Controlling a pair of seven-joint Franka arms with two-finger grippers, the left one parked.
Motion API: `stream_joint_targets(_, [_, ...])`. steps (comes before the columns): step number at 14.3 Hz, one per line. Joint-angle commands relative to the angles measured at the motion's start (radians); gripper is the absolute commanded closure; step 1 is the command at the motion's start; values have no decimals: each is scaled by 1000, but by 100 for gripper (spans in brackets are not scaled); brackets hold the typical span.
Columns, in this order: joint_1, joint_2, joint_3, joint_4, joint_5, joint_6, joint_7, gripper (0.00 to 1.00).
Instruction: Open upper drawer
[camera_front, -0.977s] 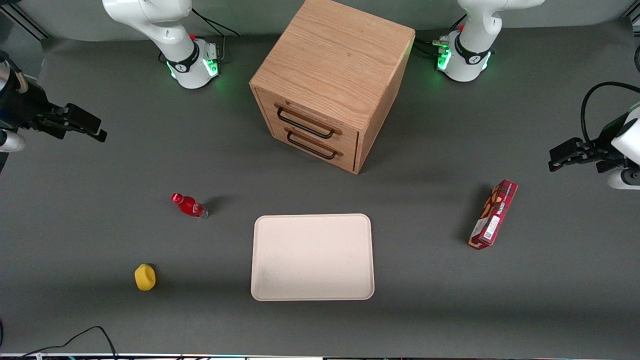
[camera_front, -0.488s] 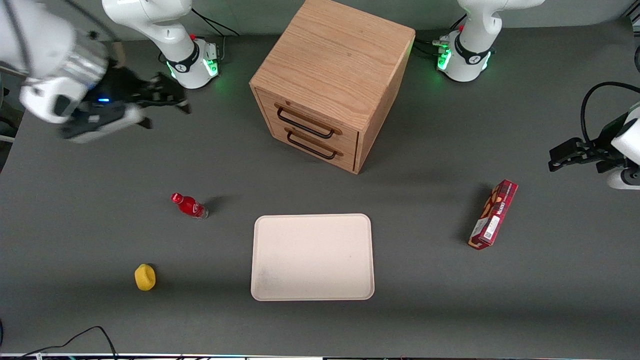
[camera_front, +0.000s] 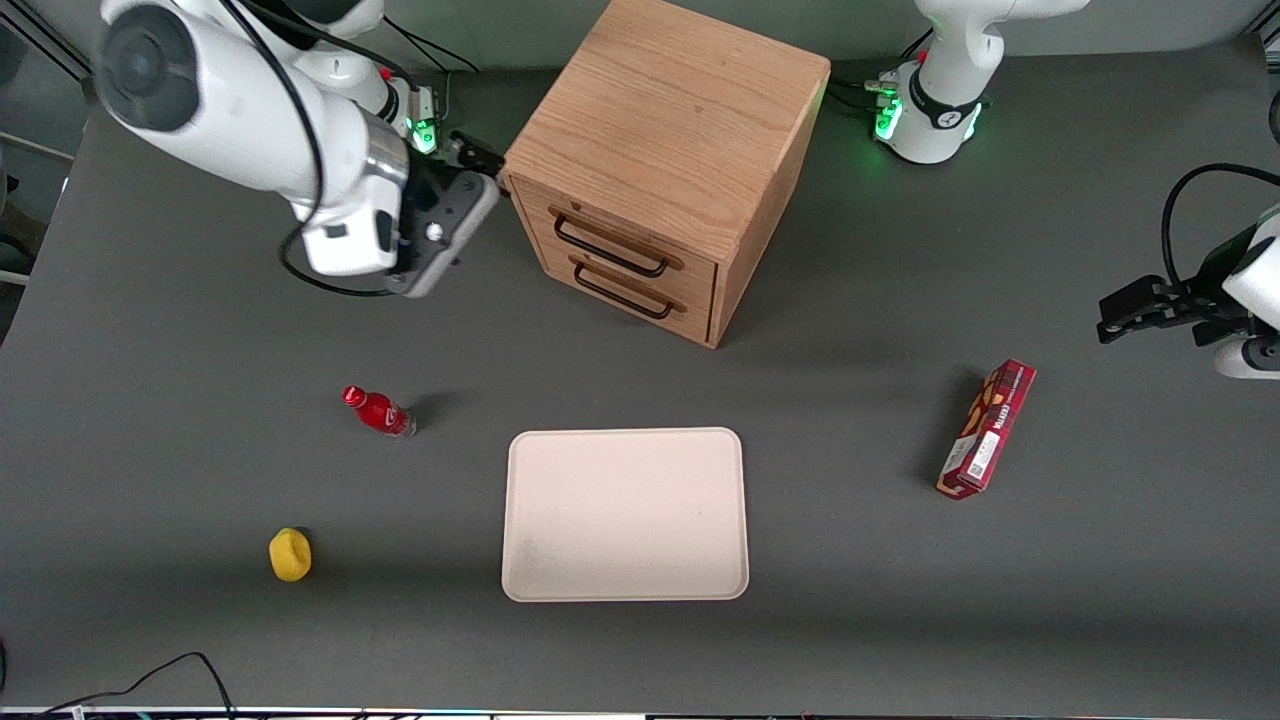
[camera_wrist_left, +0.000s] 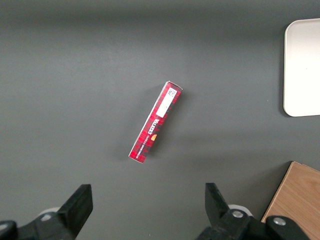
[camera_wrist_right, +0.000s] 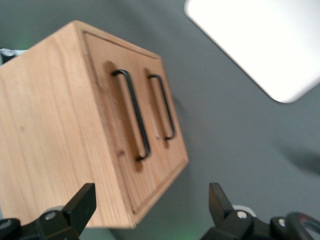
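While the gripper (camera_front: 478, 160) hangs with fingers (camera_wrist_right: 82, 205) spread beside the cabinet's (camera_front: 665, 120) top corner, at about nine o'clock from it, the upper drawer (camera_front: 625, 248) sits flush and shut. Two black handles face bare mat. One tray (camera_front: 625, 515), bottle (camera_front: 378, 411), yellow object (camera_front: 290, 554) and box (camera_front: 986, 428) lie nearer the camera.

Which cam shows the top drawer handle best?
Right wrist view: the top drawer handle shows whole, with the open claw facing the shut drawers. Front view shows it smaller, aslant. Left wrist view shows only a cabinet corner.
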Motion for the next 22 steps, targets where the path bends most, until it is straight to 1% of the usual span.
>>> stream_joint_targets(1, [-3, 114, 74, 0, 39, 64, -48, 0])
stream_joint_targets(2, [-3, 153, 100, -3, 36, 89, -48, 0])
stream_joint_targets(4, [-3, 199, 111, -18, 33, 121, -51, 0])
stream_joint_targets(8, [13, 210, 111, -89, 21, 174, -64, 0])
stream_joint_targets(10, [10, 216, 111, -118, 21, 190, -130, 0])
stream_joint_targets(13, [14, 214, 111, -179, 19, 265, -132, 0])
stream_joint_targets(15, [14, 217, 111, -187, 18, 278, -132, 0])
stream_joint_targets(17, [14, 233, 111, -187, -8, 292, -132, 0])
stream_joint_targets(22, [20, 250, 111, -189, -10, 319, -132, 0])
